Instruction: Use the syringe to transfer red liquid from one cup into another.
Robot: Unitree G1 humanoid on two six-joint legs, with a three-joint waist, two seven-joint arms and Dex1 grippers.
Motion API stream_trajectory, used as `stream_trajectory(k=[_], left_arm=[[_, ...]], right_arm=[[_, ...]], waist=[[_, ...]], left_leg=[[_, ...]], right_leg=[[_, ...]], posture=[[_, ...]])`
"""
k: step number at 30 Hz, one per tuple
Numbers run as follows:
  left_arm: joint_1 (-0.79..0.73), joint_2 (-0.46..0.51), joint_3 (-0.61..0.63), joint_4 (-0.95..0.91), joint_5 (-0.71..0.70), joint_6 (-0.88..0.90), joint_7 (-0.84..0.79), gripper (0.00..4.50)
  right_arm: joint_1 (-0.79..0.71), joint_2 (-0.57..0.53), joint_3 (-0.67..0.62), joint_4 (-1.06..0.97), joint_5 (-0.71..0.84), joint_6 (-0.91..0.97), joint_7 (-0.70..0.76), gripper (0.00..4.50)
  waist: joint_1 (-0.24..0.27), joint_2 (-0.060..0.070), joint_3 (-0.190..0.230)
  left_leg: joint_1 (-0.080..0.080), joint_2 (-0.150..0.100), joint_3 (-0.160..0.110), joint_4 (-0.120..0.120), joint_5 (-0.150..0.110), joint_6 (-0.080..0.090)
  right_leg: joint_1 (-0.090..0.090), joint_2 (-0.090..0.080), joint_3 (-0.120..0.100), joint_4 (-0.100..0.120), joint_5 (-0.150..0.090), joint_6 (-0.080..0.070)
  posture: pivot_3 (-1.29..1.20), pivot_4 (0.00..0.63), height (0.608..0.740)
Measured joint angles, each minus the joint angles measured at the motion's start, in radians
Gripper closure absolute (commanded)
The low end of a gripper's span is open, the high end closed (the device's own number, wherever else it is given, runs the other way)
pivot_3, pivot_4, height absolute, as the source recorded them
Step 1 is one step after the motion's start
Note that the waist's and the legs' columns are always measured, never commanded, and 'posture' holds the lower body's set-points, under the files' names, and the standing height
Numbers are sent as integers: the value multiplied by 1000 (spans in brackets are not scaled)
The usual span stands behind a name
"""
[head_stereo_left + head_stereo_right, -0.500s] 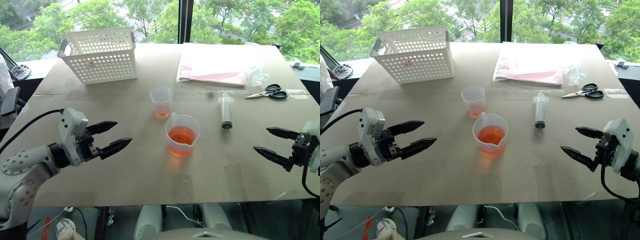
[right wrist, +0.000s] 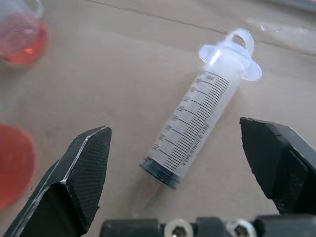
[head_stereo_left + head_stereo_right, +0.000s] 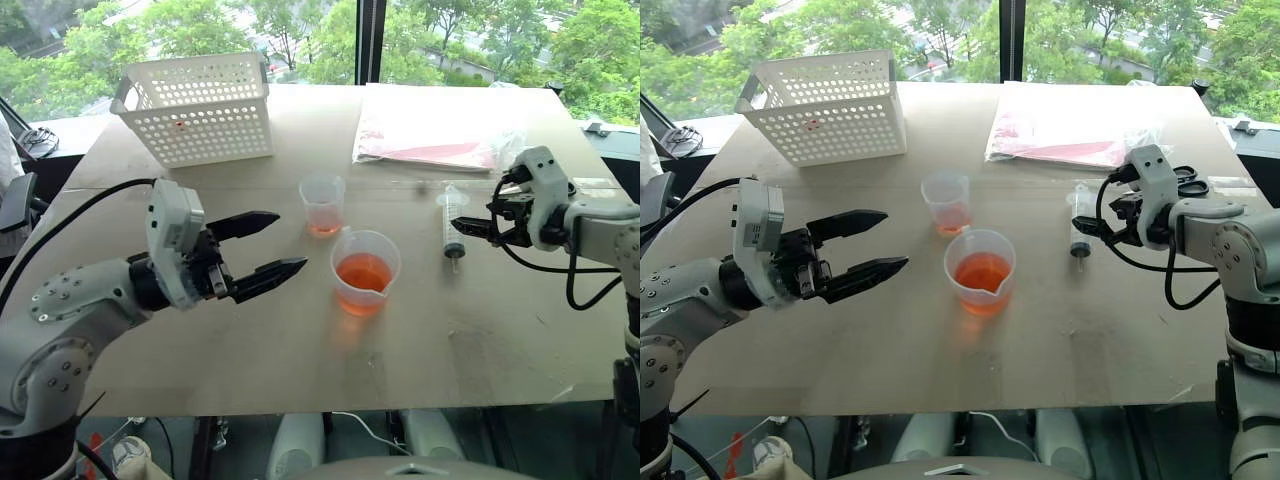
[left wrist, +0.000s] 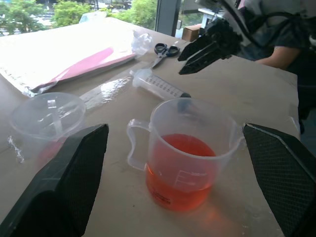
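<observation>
One light, rigid, slippery syringe [image 2: 193, 122] lies flat — grasp mid-barrel; right gripper [image 2: 185, 160] straddles it, spread wide, holding nothing.

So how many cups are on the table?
2. The bigger spouted cup stands near the middle of the table with red liquid in it. The smaller cup stands just behind it, toward the white basket. None looks hidden.
</observation>
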Motion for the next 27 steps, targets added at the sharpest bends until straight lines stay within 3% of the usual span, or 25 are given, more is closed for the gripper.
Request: stream_trajectory(k=[5,8,13,21,27], left_arm=[[3,13,2,-27,-27,3,2,77],[10,15,2,-52,-39,3,21,77],[26,14,3,-83,-75,5,69,77],[125,8,34,-148,-140,4,158,77],[182,15,90,-180,-188,3,202,77]], right_arm=[[-180,56,34,281,-23,62,-82,0],[-324,120,35,553,-63,63,-141,0],[-435,192,13,807,-159,51,-187,0],[-552,263,54,1182,-323,-279,-122,0],[-612,274,57,1302,-397,-404,-45,0]], waist=[[0,0,0],[-3,0,0],[-2,0,0],[-14,2,1],[-25,2,1]], left_leg=[[-1,0,-1,-1,0,0],[0,0,-1,-1,0,0],[-1,0,-1,-1,0,0],[-1,0,-1,-2,0,0],[-1,0,-2,-2,0,0]], right_leg=[[0,0,-1,-1,0,1],[0,0,-1,-1,1,3],[0,0,-2,0,2,4],[-1,0,-2,-1,2,4],[0,0,-2,-1,2,4]], posture=[[0,150,740],[0,150,740],[0,150,740],[0,150,740],[0,150,740]])
